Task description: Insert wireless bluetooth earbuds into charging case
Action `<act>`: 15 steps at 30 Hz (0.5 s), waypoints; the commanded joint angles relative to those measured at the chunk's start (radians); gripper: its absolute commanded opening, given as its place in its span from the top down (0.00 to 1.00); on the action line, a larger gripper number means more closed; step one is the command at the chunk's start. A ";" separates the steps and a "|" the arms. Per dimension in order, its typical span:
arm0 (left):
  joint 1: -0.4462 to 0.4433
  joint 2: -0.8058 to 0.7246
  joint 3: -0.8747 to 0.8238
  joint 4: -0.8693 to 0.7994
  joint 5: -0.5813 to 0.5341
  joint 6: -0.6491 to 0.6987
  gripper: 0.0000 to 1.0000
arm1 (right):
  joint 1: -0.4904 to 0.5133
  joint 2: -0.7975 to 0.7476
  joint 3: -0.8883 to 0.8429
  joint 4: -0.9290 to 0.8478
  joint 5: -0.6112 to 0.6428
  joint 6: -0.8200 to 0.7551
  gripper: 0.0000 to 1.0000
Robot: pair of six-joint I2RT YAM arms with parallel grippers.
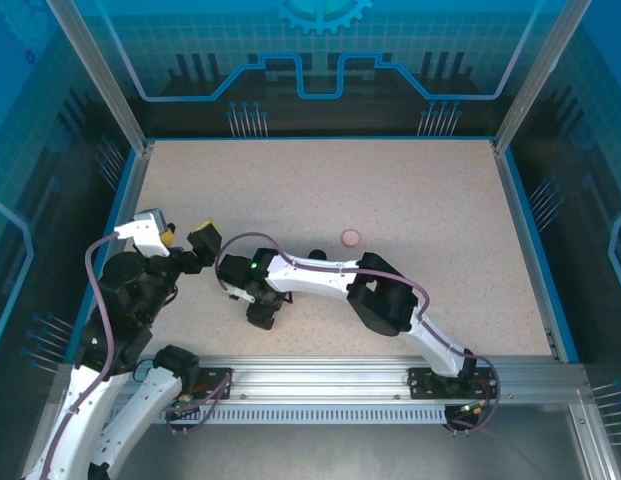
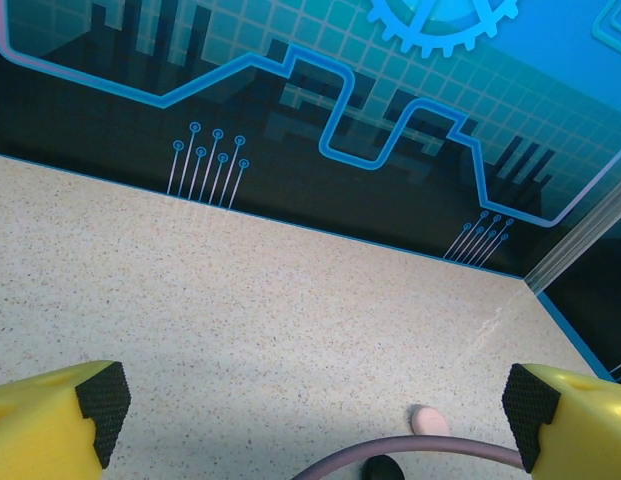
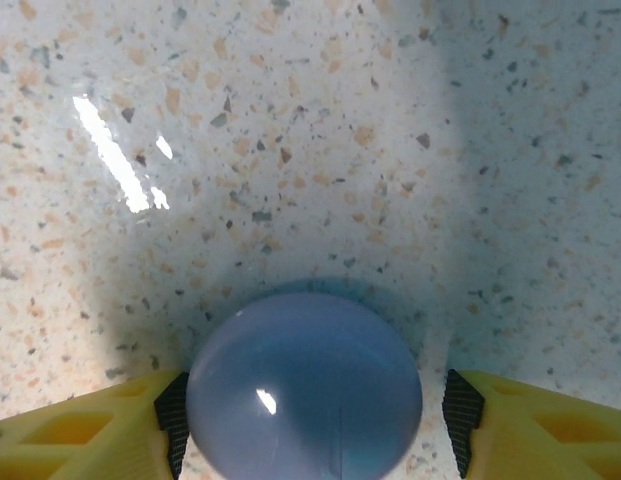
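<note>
We see a lavender charging case (image 3: 305, 385), a smooth round dome, lying on the speckled worktop (image 3: 290, 150) between the right jaws. The pad on the left of the wrist view (image 3: 174, 420) is against the case's side or just off it; we cannot tell which. The pad on the right (image 3: 457, 415) stands apart from it, with a strip of bare worktop between. So these jaws are parted around the case, not clamped on it. The case's near edge is cut off by the frame. A faint line runs down its near face, and we cannot say whether it is a lid seam.

From above, the right arm (image 1: 390, 300) reaches left across the near middle of the worktop, and its wrist covers what lies beneath. A pink charging case (image 1: 350, 237) sits alone farther out, near the centre.

The left jaws are spread wide over the left side and hold nothing. In their wrist view a purple cable (image 2: 420, 455) crosses below the pink case. A dark shape (image 2: 383, 468) at the bottom edge is too cut off to name.
</note>
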 commanded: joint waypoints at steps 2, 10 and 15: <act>0.008 -0.010 0.027 0.000 -0.019 0.006 0.01 | 0.012 0.038 0.028 -0.017 0.001 0.007 0.31; 0.008 -0.010 0.029 -0.007 -0.019 0.008 0.01 | 0.008 0.062 0.031 -0.029 -0.015 0.017 0.37; 0.008 -0.010 0.029 -0.008 -0.019 0.009 0.01 | 0.001 0.017 -0.008 -0.006 -0.005 0.028 0.42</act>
